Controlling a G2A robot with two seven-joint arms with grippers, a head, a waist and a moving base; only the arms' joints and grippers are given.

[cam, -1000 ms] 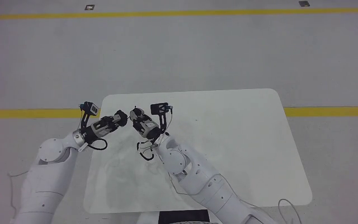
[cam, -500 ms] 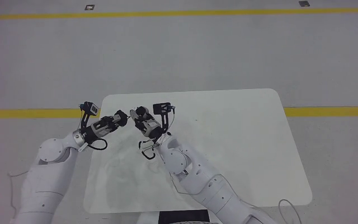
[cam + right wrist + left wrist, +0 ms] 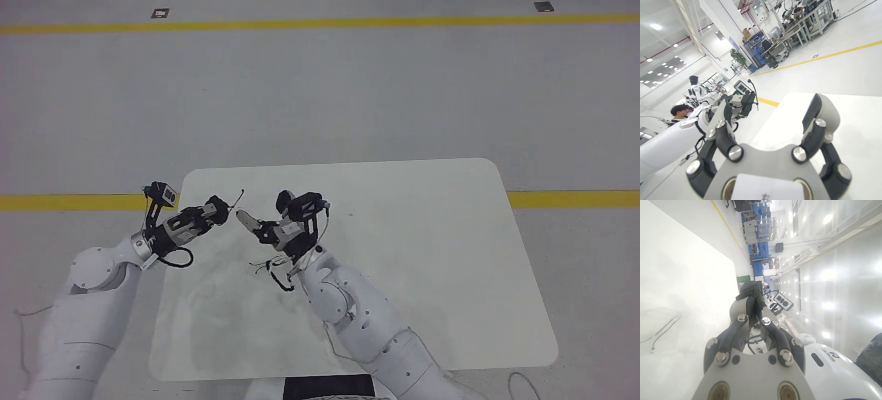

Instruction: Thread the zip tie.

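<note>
Zip tie (image 3: 754,92) in left hand (image 3: 219,209) (right hand (image 3: 770,111) beside), above table (image 3: 430,260).

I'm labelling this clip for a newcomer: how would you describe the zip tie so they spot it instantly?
Find the white table, then the left tool shut above its left edge. The zip tie is the thin black strip pinched there, poking out beyond it; the right tool is open and empty.
</note>
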